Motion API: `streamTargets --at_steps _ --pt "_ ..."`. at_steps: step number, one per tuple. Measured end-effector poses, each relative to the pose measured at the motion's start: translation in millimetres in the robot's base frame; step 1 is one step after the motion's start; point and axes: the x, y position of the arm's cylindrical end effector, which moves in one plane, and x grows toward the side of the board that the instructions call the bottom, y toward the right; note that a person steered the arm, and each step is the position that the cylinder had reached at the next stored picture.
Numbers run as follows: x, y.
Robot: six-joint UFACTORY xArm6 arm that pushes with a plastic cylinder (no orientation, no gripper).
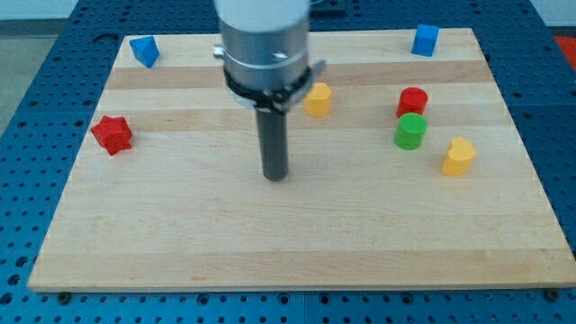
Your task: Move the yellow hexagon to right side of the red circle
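A yellow block (317, 99) that looks like the hexagon stands near the board's top middle. The red circle (412, 101) stands to its right, a clear gap between them. A green circle (410, 131) sits just below the red circle, touching or nearly touching it. My tip (275, 176) rests on the board below and to the left of the yellow hexagon, apart from every block. The arm's grey body hides part of the board above the rod.
A second yellow block (458, 157), shape unclear, sits below and right of the green circle. A red star (112, 134) is at the left edge. One blue block (144, 50) is at the top left, and a blue cube (425, 40) is at the top right.
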Motion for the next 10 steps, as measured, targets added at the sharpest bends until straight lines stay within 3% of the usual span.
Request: streamTargets --at_steps 1,4,7,8,10 --pt "-49 -3" --pt "-108 81" --pt "-110 54" --pt "-134 56" --pt "-152 141"
